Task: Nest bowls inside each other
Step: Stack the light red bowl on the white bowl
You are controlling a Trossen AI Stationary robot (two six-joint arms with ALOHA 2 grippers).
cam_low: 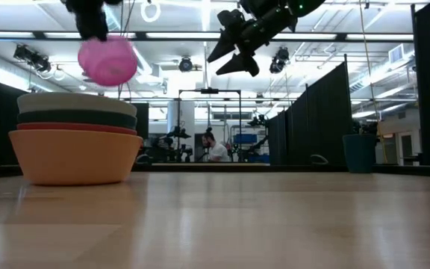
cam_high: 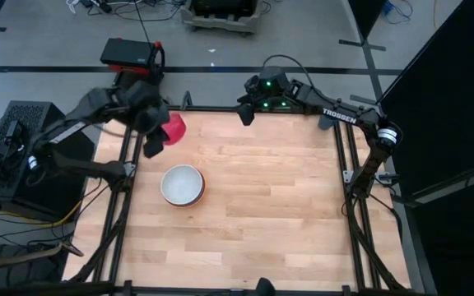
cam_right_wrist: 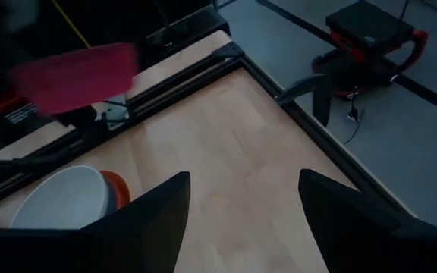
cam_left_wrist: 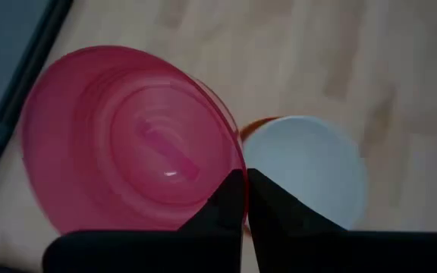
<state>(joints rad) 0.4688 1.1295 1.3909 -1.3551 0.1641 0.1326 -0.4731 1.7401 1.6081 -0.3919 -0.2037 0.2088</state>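
A pink bowl (cam_high: 174, 127) (cam_low: 108, 60) hangs in the air near the table's far left corner, with my left gripper (cam_high: 160, 133) (cam_left_wrist: 245, 180) shut on it. Nearer the middle left stands a stack of nested bowls (cam_high: 183, 185) (cam_low: 75, 146). The orange one rests on the table, with red, teal and white (cam_left_wrist: 306, 167) above it. The pink bowl is higher than the stack's top and toward the far edge from it. My right gripper (cam_high: 245, 111) (cam_right_wrist: 245, 220) hovers open and high over the far edge, holding nothing. My left gripper pinches the pink bowl's rim (cam_left_wrist: 232, 168) between its two fingers, on the side facing the stack. The fingers come slanting down from above. The bowl hangs tilted below them, lifted clear of the table and of the stack.
Dark frame rails (cam_high: 126, 177) run along the table's left and far edges. A red and black device (cam_high: 132, 55) sits on the floor beyond the far left corner. Bare wood (cam_high: 278, 205) stretches right of and nearer than the stack.
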